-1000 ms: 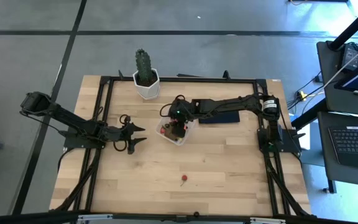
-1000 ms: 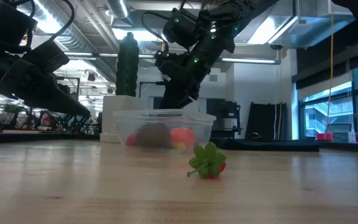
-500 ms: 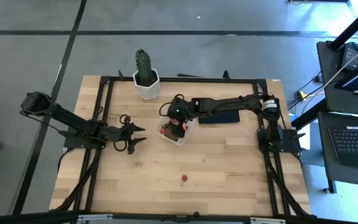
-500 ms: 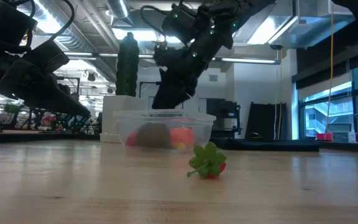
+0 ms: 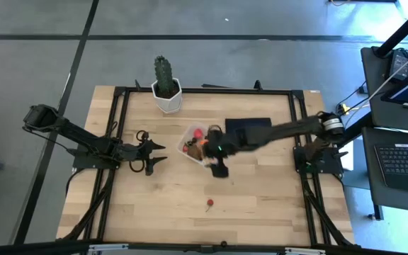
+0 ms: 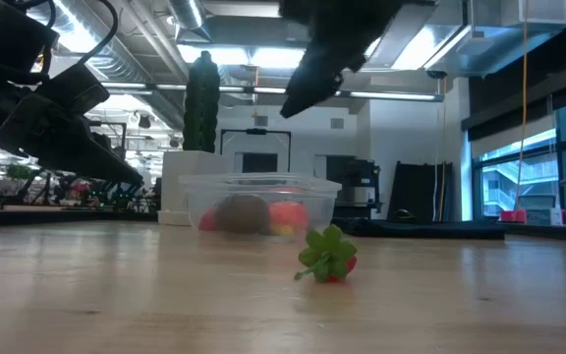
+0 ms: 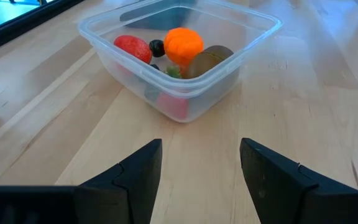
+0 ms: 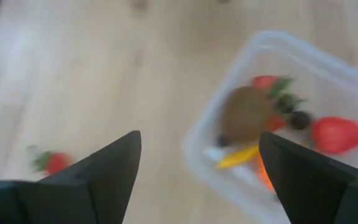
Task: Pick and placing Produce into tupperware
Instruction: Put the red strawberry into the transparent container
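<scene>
The clear square tupperware (image 5: 194, 142) sits on the table's middle, holding a red piece (image 7: 132, 47), an orange ball (image 7: 183, 42), a brown lump (image 7: 209, 58) and a dark berry (image 7: 156, 45). One red strawberry with green leaves (image 5: 210, 204) lies alone on the wood nearer the front edge. My right gripper (image 5: 219, 167) hangs open and empty in the air, just off the tupperware's near right corner (image 8: 199, 140). Left of the tupperware, my left gripper (image 5: 156, 154) waits low and open, pointing at it (image 7: 201, 167).
A green cactus in a white pot (image 5: 166, 88) stands at the far edge. A flat dark navy rectangle (image 5: 249, 127) lies right of the tupperware. Black frame rails (image 5: 116, 134) run along the table's sides. Bare wood (image 5: 261, 191) spreads around the strawberry.
My right gripper has risen from over the tupperware and swung toward the table's near edge, most of it in the last half second. The tupperware and the strawberry on the table have stayed where they were.
</scene>
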Robot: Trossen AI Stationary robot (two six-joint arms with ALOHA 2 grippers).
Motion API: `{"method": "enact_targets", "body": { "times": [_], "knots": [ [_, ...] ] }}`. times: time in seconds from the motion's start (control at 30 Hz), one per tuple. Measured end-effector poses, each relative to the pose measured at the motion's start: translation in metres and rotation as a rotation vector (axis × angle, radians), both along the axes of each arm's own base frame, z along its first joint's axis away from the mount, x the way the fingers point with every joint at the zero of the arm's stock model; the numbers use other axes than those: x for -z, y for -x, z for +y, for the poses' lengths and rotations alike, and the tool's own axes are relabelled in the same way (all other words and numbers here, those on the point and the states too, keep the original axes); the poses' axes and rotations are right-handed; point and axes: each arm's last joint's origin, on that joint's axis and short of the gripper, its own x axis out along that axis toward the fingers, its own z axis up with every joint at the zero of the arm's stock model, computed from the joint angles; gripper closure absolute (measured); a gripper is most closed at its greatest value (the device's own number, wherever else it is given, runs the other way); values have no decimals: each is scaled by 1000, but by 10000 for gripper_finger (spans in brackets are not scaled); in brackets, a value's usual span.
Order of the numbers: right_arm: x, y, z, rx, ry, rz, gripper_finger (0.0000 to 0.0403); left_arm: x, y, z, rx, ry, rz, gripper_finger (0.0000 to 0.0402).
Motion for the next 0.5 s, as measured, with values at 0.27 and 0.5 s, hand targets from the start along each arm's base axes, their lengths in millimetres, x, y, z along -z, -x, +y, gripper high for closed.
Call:
{"method": "enact_targets", "body": {
  "times": [0.27,0.5],
  "knots": [
    [26,20,57,-116,-27,-91,77,0,0,0,1,0,2,193],
    [57,35,81,-189,-58,-206,77,0,0,0,1,-1,3,193]
  ]
}}
